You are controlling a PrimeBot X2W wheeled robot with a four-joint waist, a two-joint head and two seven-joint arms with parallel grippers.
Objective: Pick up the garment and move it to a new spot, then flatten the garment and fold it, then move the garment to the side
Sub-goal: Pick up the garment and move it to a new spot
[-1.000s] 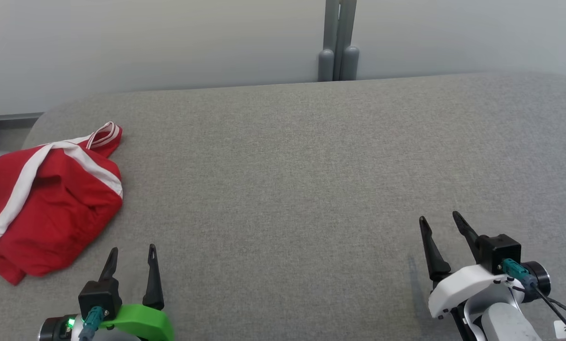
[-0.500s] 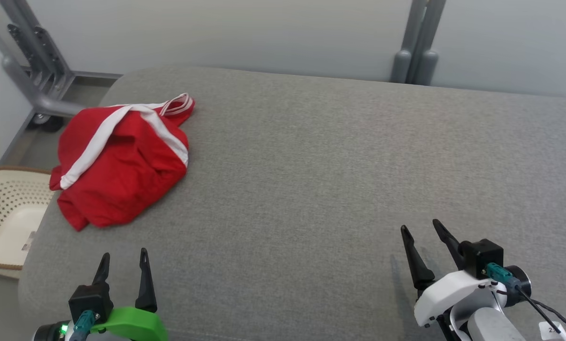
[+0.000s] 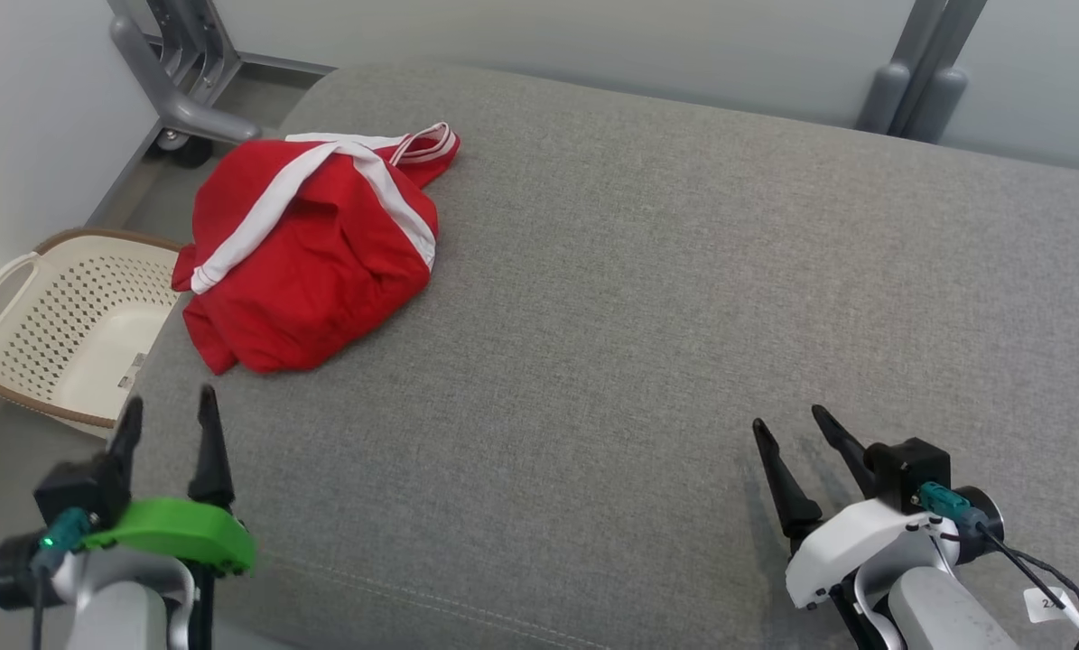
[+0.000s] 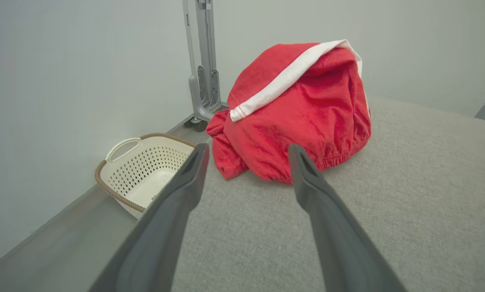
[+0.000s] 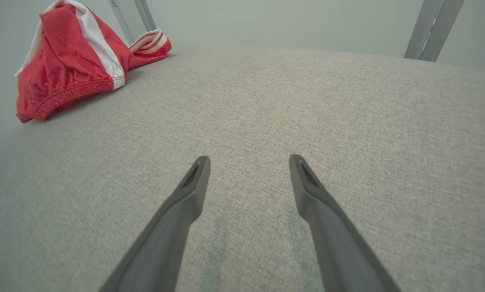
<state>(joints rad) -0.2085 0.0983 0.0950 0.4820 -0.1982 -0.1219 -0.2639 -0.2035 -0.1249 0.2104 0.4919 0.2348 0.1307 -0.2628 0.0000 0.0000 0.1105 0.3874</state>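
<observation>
The garment (image 3: 309,244) lies on the table (image 3: 683,316), at its far left corner. The basket (image 3: 69,325) stands just left of the table, below it.

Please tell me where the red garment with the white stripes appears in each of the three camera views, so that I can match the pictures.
Head view: the red garment lies in the upper left, crumpled, near the left end of the grey cushion.
Left wrist view: upper centre, straight ahead.
Right wrist view: upper left corner.
Shared landmark: the grey metal frame behind the garment.
</observation>
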